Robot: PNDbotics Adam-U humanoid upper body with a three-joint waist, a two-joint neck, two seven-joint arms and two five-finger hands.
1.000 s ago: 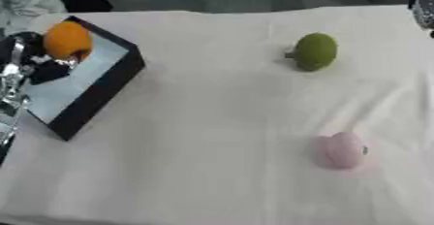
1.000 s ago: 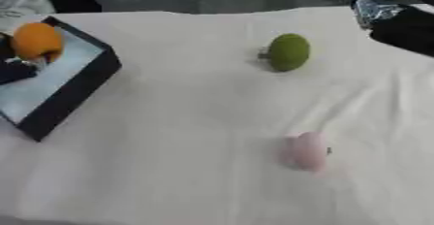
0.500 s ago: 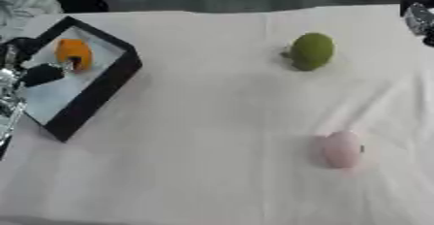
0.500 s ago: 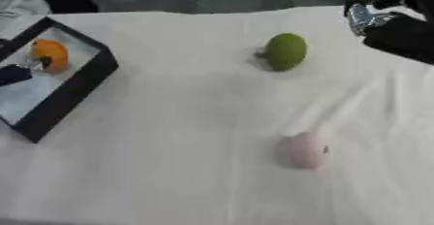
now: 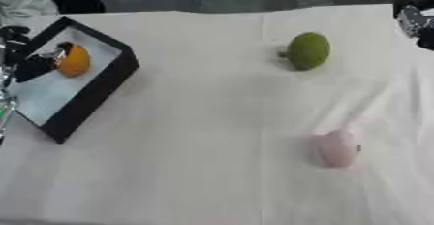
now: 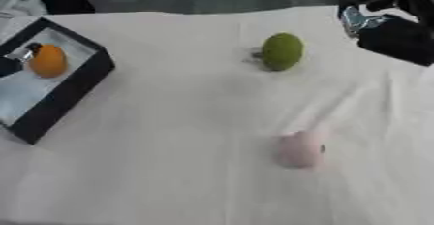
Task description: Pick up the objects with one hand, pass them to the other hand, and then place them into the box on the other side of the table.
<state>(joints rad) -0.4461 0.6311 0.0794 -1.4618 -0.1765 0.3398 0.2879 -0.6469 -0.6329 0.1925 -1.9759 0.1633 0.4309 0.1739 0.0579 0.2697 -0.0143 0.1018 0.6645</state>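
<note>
my left hand (image 5: 25,66) sat at the box (image 5: 101,90), fingers unclear; orange fruit (image 5: 74,60) lay inside it.

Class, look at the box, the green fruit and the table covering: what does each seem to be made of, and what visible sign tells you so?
Box: probably stiff card or plastic; matt black walls, straight edges, pale floor.
Green fruit: possibly plastic or foam, though it may be real; smooth, evenly coloured, dull skin.
Table covering: cloth; soft creases and folds.
</note>
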